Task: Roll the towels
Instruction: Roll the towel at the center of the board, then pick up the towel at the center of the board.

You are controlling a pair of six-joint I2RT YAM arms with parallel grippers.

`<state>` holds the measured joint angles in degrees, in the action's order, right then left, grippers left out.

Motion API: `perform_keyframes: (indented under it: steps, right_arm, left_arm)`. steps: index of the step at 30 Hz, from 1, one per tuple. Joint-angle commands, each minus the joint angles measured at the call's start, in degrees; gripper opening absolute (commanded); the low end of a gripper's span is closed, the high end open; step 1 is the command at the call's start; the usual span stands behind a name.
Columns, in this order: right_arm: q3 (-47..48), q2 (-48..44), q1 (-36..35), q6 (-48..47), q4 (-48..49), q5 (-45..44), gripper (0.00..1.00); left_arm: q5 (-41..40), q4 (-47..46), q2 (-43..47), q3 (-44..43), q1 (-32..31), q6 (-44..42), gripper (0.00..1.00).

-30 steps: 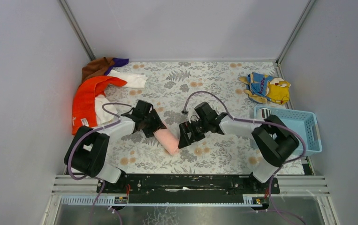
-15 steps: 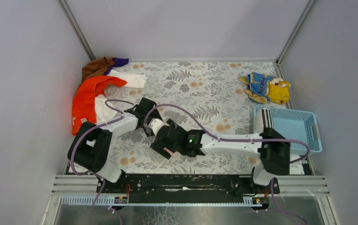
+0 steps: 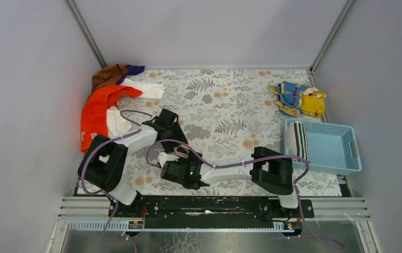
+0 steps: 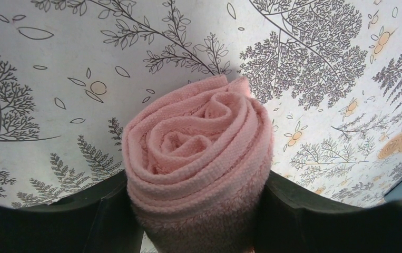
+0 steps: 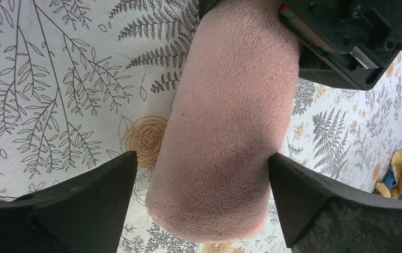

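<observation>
A pink towel roll [image 3: 184, 153] lies left of centre on the floral table. My left gripper [image 3: 174, 142] is shut on its far end; the left wrist view shows the spiral end [image 4: 198, 147] squeezed between both fingers [image 4: 109, 221]. My right gripper [image 3: 180, 161] is open and straddles the roll's near end. In the right wrist view the roll [image 5: 230, 121] runs between the fingertips [image 5: 93, 205], with a gap at the left one and the right one at its side. Unrolled towels, orange [image 3: 101, 108], brown [image 3: 109, 76] and white [image 3: 146, 89], are piled at the back left.
A light blue basket [image 3: 341, 150] stands at the right edge with a striped rolled towel [image 3: 296, 139] inside. A yellow and blue cloth [image 3: 301, 99] lies at the back right. Grey walls close in the table on three sides.
My right arm has swung left across the table, and its open gripper now sits at the near end of the pink roll. My left gripper has kept its hold.
</observation>
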<state>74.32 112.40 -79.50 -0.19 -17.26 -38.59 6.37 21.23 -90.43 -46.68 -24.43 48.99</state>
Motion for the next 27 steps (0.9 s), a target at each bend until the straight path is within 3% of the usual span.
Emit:
perform_keyframes:
  steps: [1, 7, 15, 22, 27]
  right_arm:
    - [1.4, 0.2, 0.5, -0.5, 1.2, -2.9, 1.00]
    - [1.5, -2.0, 1.0, -1.8, 1.2, -0.7, 0.99]
    - [0.2, -3.3, 2.5, -0.7, 2.8, -3.9, 0.99]
    - [1.7, -0.3, 4.1, -0.7, 0.7, 3.5, 1.00]
    - [1.6, 3.7, 5.9, 1.2, 1.5, 7.0, 0.94]
  left_arm:
    - [-3.7, 7.3, -4.4, 3.4, -1.5, -2.1, 0.58]
    - [-3.6, 6.8, -4.5, 3.6, -1.8, -1.8, 0.59]
    - [-3.8, 6.5, -4.7, 4.2, -2.3, -1.7, 0.59]
    - [-3.4, 6.3, -4.5, 4.0, -2.5, -1.4, 0.59]
    - [-3.1, 6.1, -4.5, 4.0, -2.7, -1.3, 0.59]
